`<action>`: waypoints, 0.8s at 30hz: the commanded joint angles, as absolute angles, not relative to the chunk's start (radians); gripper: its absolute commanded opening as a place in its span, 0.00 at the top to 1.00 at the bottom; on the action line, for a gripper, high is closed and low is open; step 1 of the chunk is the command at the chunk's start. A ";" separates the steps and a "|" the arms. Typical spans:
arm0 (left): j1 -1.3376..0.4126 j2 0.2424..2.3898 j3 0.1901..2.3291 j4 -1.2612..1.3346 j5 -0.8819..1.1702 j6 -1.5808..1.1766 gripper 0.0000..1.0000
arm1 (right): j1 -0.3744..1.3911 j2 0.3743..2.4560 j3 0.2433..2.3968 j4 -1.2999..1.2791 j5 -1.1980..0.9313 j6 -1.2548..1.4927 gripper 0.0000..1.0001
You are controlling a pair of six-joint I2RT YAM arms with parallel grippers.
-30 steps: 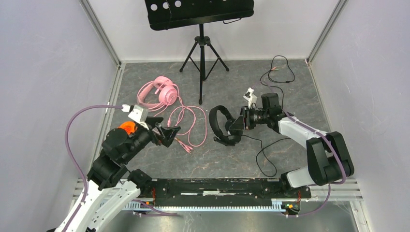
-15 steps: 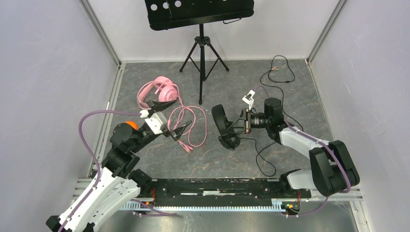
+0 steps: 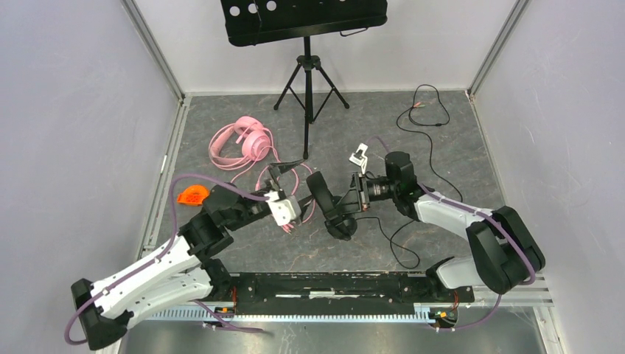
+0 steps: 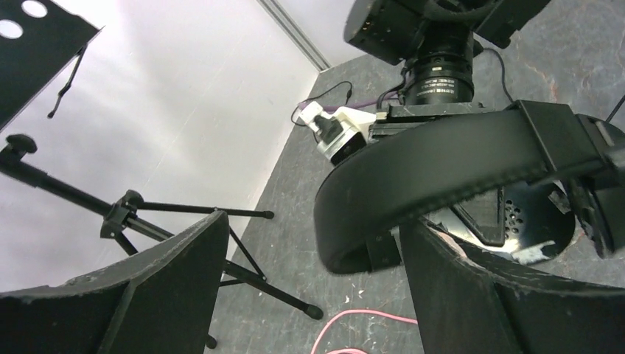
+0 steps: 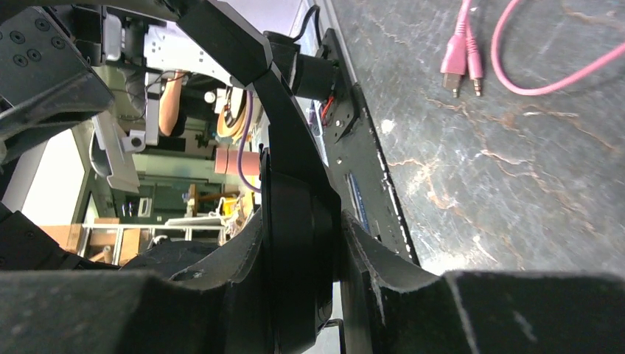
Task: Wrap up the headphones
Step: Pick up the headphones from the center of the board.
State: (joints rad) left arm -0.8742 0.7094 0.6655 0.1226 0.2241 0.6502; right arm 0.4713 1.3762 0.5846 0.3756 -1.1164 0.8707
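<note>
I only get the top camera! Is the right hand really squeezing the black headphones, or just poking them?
Observer: Squeezing. On the right wrist camera, the black headphones sit pinched between the two fingers of the right hand.
Operator: Ooh! And the left hand, is it grabbing them too?
Observer: Not that I can see. On the left wrist camera, the fingers of the left hand stand wide apart, and the headband curves across just ahead of the gap.
</note>
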 commanded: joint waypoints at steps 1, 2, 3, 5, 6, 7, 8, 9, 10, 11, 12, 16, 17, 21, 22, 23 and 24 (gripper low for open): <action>-0.960 0.752 0.727 0.103 0.097 0.820 0.10 | 0.521 1.386 0.664 0.404 -1.114 0.888 1.00; -0.973 0.750 0.723 0.104 0.095 0.824 0.10 | 0.529 1.388 0.668 0.404 -1.111 0.890 1.00; -0.983 0.747 0.723 0.106 0.094 0.824 0.12 | 0.533 1.391 0.670 0.404 -1.109 0.891 1.00; -0.995 0.742 0.725 0.106 0.091 0.813 0.19 | 0.538 1.398 0.672 0.405 -1.106 0.893 1.00; -0.999 0.740 0.726 0.106 0.090 0.809 0.22 | 0.541 1.401 0.673 0.406 -1.106 0.894 1.00; -1.002 0.738 0.726 0.109 0.085 0.807 0.24 | 0.543 1.401 0.673 0.410 -1.106 0.897 1.00; -1.003 0.736 0.724 0.112 0.084 0.806 0.26 | 0.546 1.401 0.673 0.412 -1.107 0.899 1.00; -1.004 0.735 0.723 0.113 0.085 0.806 0.29 | 0.550 1.401 0.673 0.414 -1.108 0.899 1.00; -1.005 0.735 0.722 0.114 0.086 0.808 0.34 | 0.552 1.400 0.673 0.418 -1.110 0.902 1.00; -1.005 0.738 0.722 0.114 0.082 0.808 0.40 | 0.554 1.399 0.673 0.419 -1.112 0.902 1.00; -1.005 0.741 0.720 0.113 0.077 0.814 0.44 | 0.555 1.397 0.672 0.420 -1.111 0.903 1.00; -1.008 0.753 0.703 0.118 0.066 0.845 0.43 | 0.563 1.389 0.671 0.423 -1.115 0.905 1.00; -1.008 0.753 0.698 0.120 0.065 0.850 0.42 | 0.567 1.384 0.670 0.423 -1.118 0.906 1.00; -1.008 0.748 0.688 0.140 0.054 0.855 0.38 | 0.571 1.378 0.663 0.428 -1.131 0.903 1.00; -1.007 0.747 0.687 0.140 0.054 0.851 0.37 | 0.572 1.377 0.660 0.428 -1.132 0.904 1.00; -1.008 0.745 0.689 0.140 0.056 0.845 0.36 | 0.572 1.375 0.658 0.430 -1.134 0.904 1.00; -1.007 0.743 0.689 0.141 0.059 0.836 0.36 | 0.573 1.373 0.657 0.432 -1.133 0.904 1.00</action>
